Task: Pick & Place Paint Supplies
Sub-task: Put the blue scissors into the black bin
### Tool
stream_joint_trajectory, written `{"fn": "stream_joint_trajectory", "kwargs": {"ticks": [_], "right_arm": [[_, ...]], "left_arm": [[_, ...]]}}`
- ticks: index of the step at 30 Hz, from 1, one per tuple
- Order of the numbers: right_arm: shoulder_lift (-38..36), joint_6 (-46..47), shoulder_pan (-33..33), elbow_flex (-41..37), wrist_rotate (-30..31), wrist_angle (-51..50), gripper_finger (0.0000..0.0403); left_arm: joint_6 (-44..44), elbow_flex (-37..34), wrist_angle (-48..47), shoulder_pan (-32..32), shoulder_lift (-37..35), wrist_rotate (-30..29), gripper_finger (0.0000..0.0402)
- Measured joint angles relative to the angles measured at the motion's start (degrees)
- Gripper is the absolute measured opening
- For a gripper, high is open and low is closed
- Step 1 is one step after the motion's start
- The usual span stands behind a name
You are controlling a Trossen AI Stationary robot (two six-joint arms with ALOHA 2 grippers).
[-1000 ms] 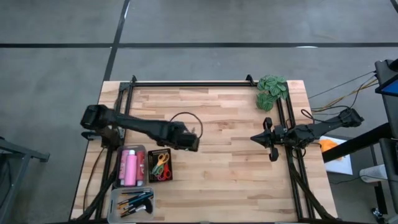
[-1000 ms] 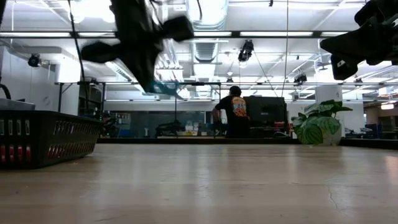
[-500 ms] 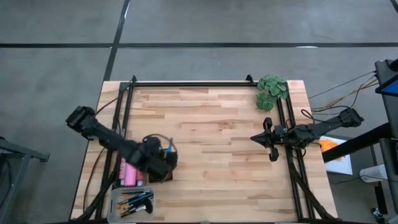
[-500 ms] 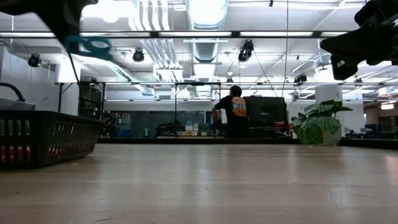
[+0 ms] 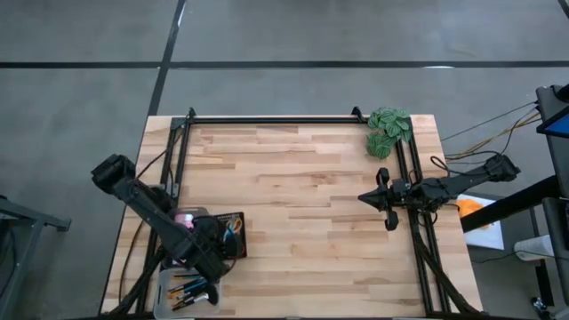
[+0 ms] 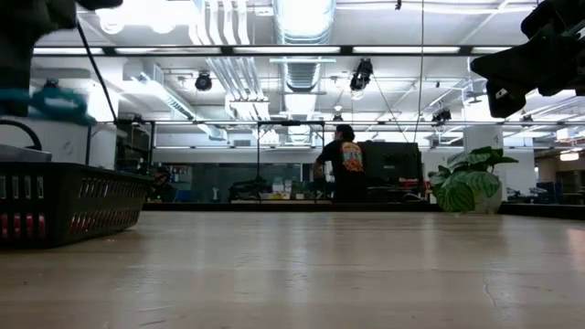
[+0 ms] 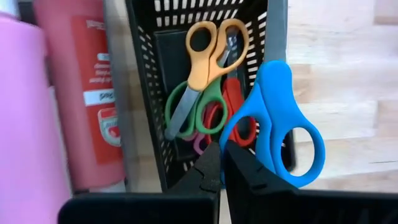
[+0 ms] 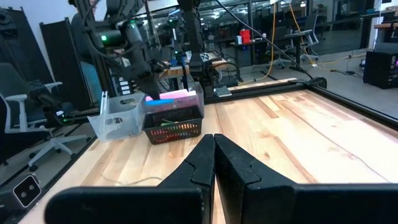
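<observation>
Swinging back from mid-table over the last second, the left gripper now hangs above the black mesh basket at the table's left front, its fingers pinched on the blue scissors, which dangle over the basket's edge. Inside the basket lie orange scissors, green scissors and what looks like a red pair, partly hidden; beside it lie the red paint bottle and the pink paint bottle. At the table's right edge the right gripper waits, unmoved, fingers pressed together on nothing.
</observation>
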Motion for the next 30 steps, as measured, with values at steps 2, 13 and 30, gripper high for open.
{"fn": "stream_joint_trajectory", "kwargs": {"ticks": [2, 13, 30], "right_arm": [[0.0, 0.0, 0.0, 0.0, 0.0, 0.0, 0.0009], [0.0, 0.0, 0.0, 0.0, 0.0, 0.0, 0.0009], [0.0, 0.0, 0.0, 0.0, 0.0, 0.0, 0.0009]], "left_arm": [[1.6, -2.4, 2.6, 0.0, 0.0, 0.0, 0.0005], [2.8, -14.3, 14.8, 0.2, 0.0, 0.3, 0.0005], [5.0, -16.2, 19.6, 0.3, -0.2, 0.7, 0.0078]]}}
